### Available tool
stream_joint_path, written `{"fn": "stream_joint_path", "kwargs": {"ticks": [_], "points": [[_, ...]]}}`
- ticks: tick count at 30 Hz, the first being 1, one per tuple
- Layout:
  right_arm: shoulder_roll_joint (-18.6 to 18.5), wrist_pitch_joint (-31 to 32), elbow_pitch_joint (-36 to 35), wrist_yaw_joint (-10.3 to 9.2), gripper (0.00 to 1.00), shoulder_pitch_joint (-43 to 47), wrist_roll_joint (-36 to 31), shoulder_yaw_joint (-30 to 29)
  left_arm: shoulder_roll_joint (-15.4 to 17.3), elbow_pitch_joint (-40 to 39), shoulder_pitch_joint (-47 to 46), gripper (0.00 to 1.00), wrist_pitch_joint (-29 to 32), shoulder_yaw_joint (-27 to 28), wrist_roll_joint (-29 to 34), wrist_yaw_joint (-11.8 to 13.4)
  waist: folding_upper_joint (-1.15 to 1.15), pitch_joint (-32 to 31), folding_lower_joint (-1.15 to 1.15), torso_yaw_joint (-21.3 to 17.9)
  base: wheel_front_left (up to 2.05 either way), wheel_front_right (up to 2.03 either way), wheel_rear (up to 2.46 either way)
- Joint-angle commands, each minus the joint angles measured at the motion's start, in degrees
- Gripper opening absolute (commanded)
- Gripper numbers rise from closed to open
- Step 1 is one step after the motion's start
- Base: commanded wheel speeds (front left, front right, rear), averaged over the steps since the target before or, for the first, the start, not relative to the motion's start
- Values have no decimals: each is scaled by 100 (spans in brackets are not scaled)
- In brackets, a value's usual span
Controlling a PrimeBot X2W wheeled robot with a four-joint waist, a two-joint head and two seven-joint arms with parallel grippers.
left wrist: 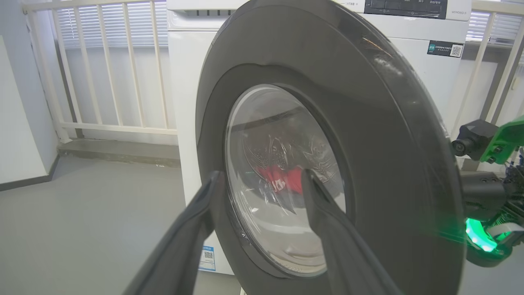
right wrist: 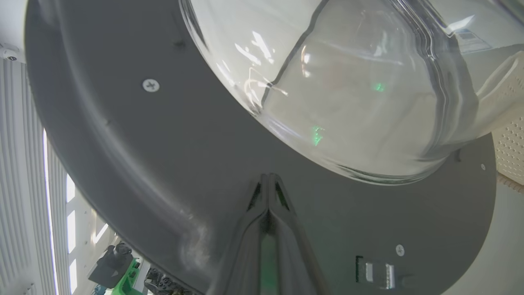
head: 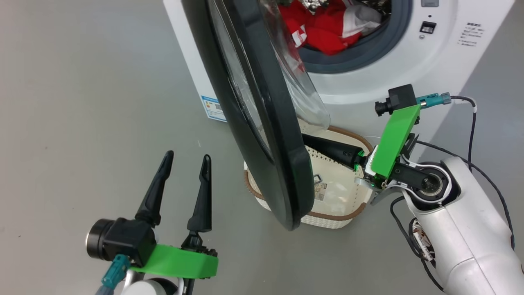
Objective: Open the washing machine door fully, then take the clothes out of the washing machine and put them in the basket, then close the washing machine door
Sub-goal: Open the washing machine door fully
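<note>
**Door part-way open, clothes inside the drum**

At lower left, the left gripper (head: 187, 155) hangs above the floor, fingers spread wide and empty. The washing machine door (head: 286, 164) stands swung out, nearly edge-on. Behind it the clothes (head: 323, 32) lie in the washing machine (head: 409, 69) drum, with the basket (head: 339, 223) on the floor just below. From the right, the right gripper (head: 315, 143), fingers pressed together and holding nothing, reaches over the basket to the door's inner face

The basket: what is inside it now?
I see a label sticker on the floor of the basket. The washing machine door covers its left part, hiding what lies there.
</note>
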Motion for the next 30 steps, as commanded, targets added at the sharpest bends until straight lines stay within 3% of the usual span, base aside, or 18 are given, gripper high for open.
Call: {"fn": "stream_joint_path", "kwargs": {"ticks": [1, 22, 30], "points": [[159, 36, -201, 45, 0, 20, 80, 130, 101, -159, -9, 100, 17, 167, -45, 56, 0, -29, 0, 80, 0, 0, 0], [160, -167, -84, 45, 0, 103, 439, 644, 108, -170, 147, 100, 48, 69, -166, 117, 0, -212, 0, 738, 0, 0, 0], [160, -244, -29, 45, 0, 27, 578, 880, 125, -220, 218, 100, 48, 67, -197, 169, 0, -202, 0, 813, 0, 0, 0]]}}
